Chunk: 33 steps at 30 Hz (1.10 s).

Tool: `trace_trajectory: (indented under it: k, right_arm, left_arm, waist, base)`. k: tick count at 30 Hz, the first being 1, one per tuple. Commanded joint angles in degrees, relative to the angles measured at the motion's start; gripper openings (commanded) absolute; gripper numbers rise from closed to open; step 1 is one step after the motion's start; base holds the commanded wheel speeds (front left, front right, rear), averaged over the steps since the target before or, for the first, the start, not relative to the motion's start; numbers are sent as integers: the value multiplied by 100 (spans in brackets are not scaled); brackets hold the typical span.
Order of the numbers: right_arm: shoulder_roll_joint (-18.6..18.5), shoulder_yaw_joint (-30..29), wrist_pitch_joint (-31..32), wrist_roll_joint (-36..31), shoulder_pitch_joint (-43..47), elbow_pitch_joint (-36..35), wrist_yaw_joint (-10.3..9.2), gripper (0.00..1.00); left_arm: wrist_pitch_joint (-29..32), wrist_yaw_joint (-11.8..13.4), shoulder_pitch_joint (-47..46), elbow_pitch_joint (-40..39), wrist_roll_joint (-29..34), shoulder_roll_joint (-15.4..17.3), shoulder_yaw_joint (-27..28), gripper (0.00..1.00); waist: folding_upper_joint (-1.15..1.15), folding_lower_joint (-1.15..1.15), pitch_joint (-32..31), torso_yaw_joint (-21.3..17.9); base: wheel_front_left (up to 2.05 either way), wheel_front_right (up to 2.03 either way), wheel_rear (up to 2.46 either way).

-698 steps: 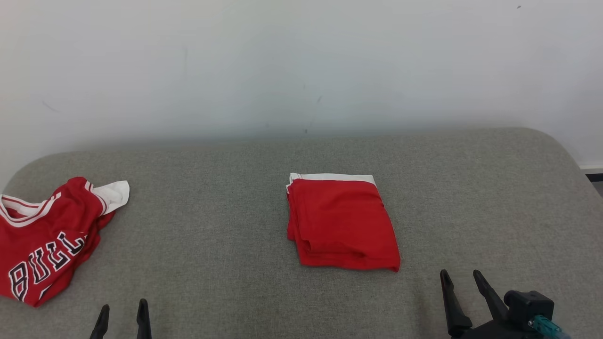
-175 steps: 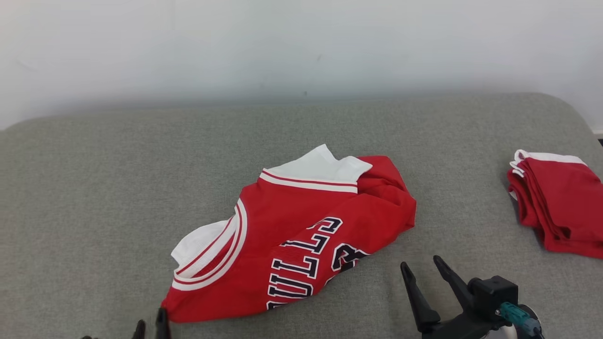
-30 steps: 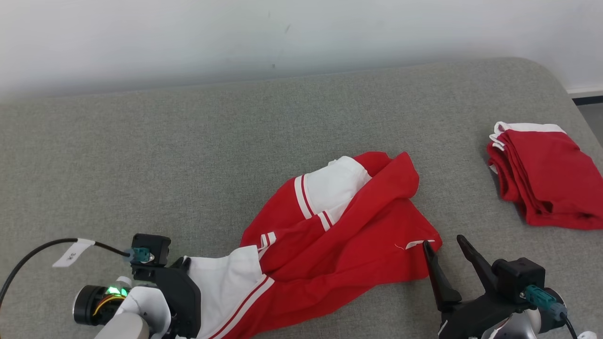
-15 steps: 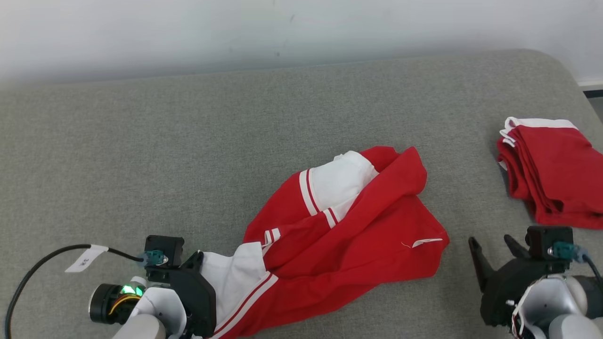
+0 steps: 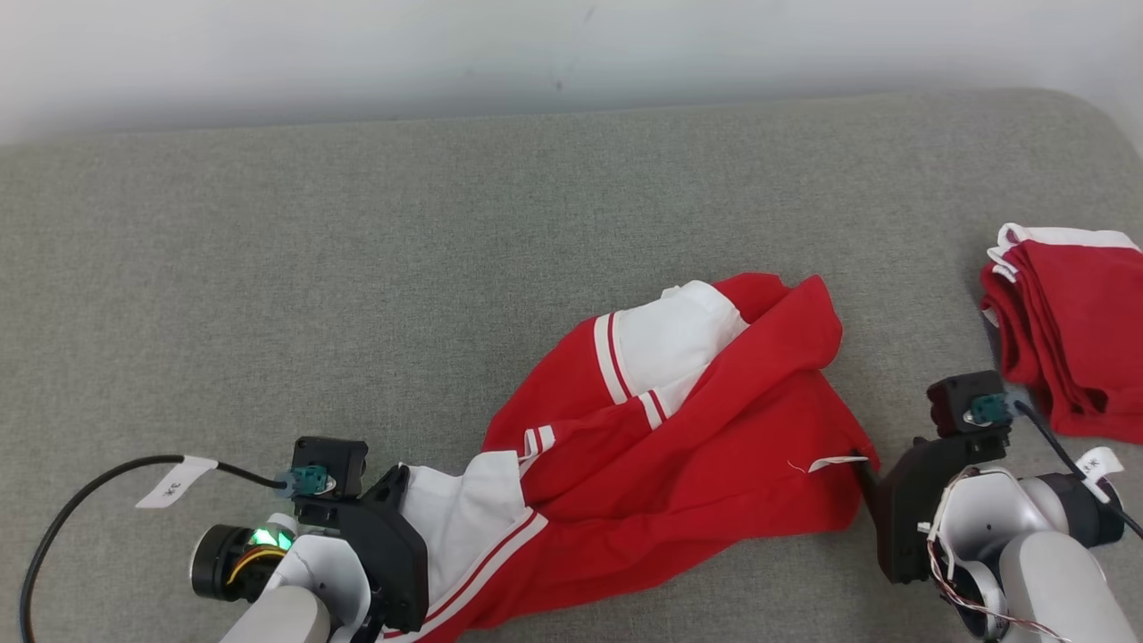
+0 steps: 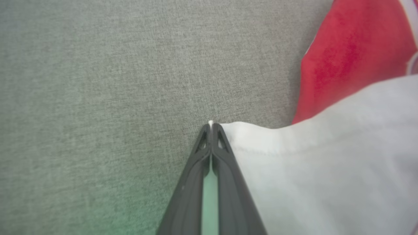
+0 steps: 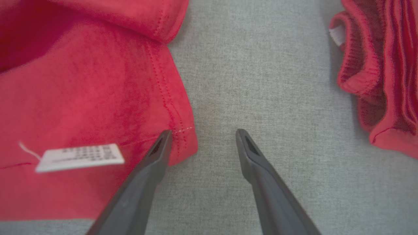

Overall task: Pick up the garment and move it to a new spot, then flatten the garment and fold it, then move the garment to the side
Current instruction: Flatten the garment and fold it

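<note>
Right now your left gripper [image 6: 211, 128] pinches a white corner [image 6: 248, 137] of the crumpled red-and-white jersey [image 5: 714, 464]. It stretches diagonally across the grey upholstered surface [image 5: 357, 268] to your right gripper [image 7: 202, 132], whose spread fingers bracket the red hem corner [image 7: 184, 143].

Black left claw [image 6: 211, 126], black right claw [image 7: 203, 132], white forearms [image 5: 1027, 536], teal connectors [image 5: 308, 480]
</note>
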Motion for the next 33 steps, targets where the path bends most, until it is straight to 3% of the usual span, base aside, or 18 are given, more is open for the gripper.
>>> trace_trajectory:
  k: [1,6,9,10,12,13,14,16,21,27,33]
  right_arm:
    - [-34,27,38,-73,-127,24,-11,100]
    - [-182,264,301,-79,-304,194,-11,98]
    - [-210,337,604,-35,-366,321,-11,79]
    - [-202,352,676,-7,-365,319,-11,79]
    - [-202,380,731,24,-355,280,-11,65]
    - [-207,386,732,38,-345,265,-11,46]
    - [-218,387,727,51,-322,265,-11,38]
    - [-251,412,664,86,-289,253,-11,0]
    - [-273,431,308,173,-341,96,-11,0]
    - [-198,299,-363,620,-436,-301,-11,0]
    - [-196,141,-863,1393,-687,-985,-11,0]
  left_arm:
    - [58,-2,82,113,-11,-9,-64,0]
    - [74,-8,25,127,-36,8,-66,0]
    - [104,-12,-14,123,-37,12,-79,0]
    - [100,-16,-16,117,-42,13,-79,0]
    - [87,-19,-36,114,-48,19,-78,0]
    - [84,-15,-52,116,-48,20,-77,0]
    - [77,-12,-62,119,-48,21,-77,0]
    - [47,-10,-76,127,-63,18,-66,0]
    - [-294,46,-117,-4,-103,-20,93,0]
    - [-1462,-7,-215,-612,-527,-248,800,0]
    - [-2279,-409,-426,-1492,-1257,-365,1642,0]
  waist:
    - [0,0,23,19]
    - [0,0,88,49]
    - [0,0,127,73]
    - [0,0,136,82]
    - [0,0,152,93]
    - [0,0,157,97]
    - [0,0,160,103]
    - [0,0,157,120]
    - [0,0,108,141]
    - [0,0,-85,126]
    - [0,0,-356,30]
  base:
    - [0,0,0]
    - [0,0,0]
    - [0,0,0]
    - [0,0,0]
    - [0,0,0]
    - [0,0,0]
    - [0,0,0]
    - [0,0,0]
    - [0,0,0]
    - [0,0,0]
    - [0,0,0]
